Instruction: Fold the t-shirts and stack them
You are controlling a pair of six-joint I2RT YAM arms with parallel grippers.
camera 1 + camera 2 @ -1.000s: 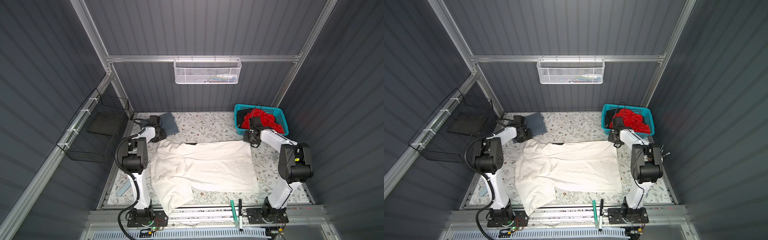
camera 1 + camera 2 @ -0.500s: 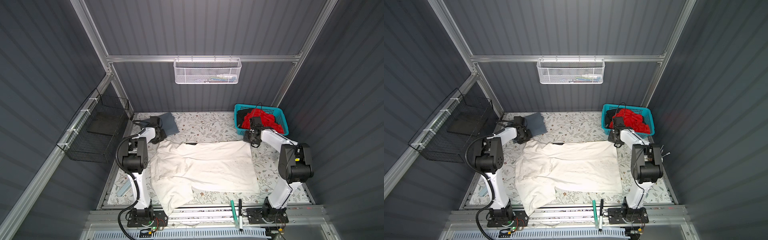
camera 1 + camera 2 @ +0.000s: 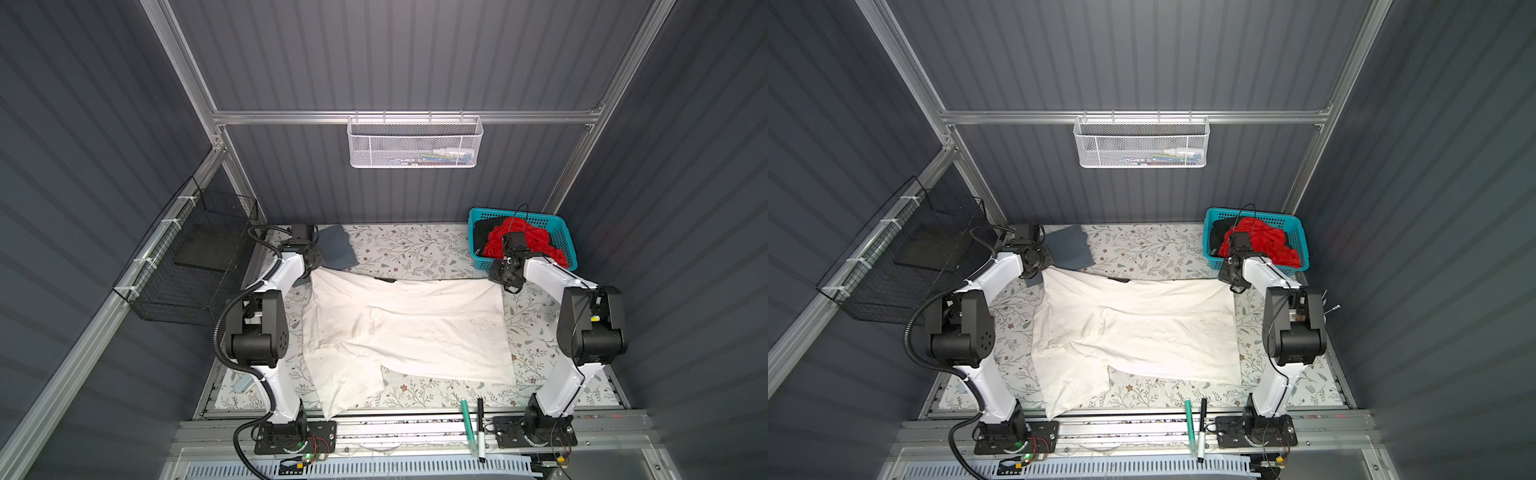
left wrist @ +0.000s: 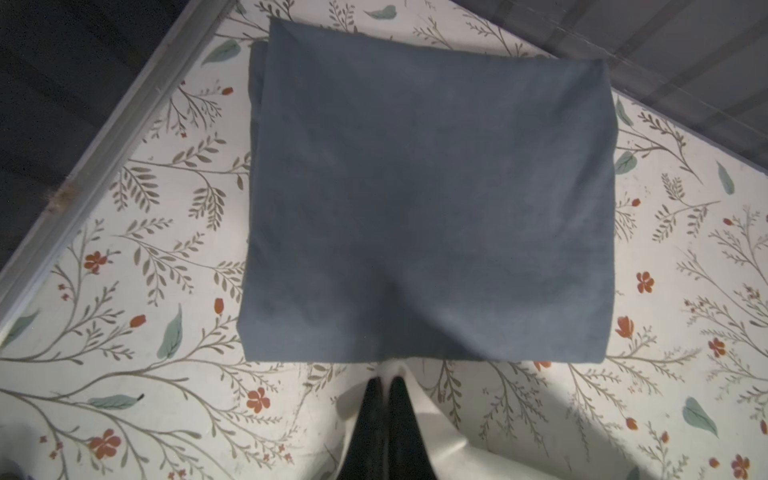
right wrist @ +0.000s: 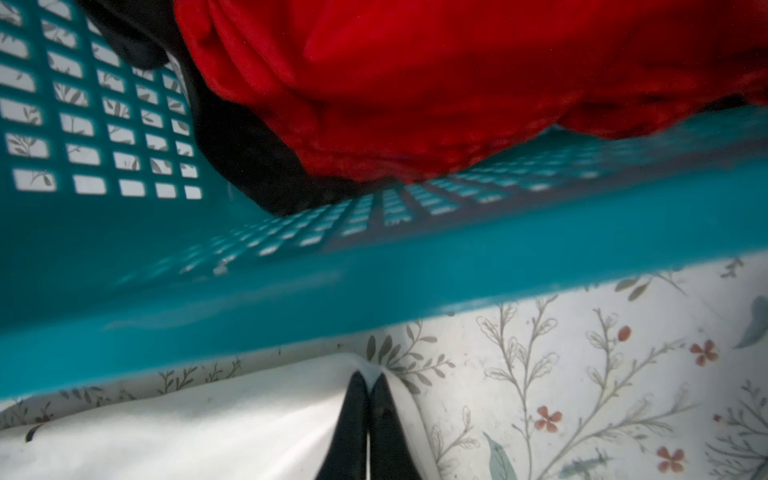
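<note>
Left pincer (image 4: 384, 380) and right pincer (image 5: 368, 380) each clamped a far corner of the off-white t-shirt (image 3: 407, 324), presumably for folding.

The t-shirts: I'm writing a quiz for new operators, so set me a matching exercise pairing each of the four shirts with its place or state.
1. off-white t-shirt
2. slate-grey t-shirt
3. red t-shirt
4. black t-shirt

A. folded square at the table's far left corner
B. heaped on top in the teal basket
C. spread out, far corners pinched by left tool and right tool
D. in the basket, partly covered

Pairs: 1-C, 2-A, 3-B, 4-D.
</note>
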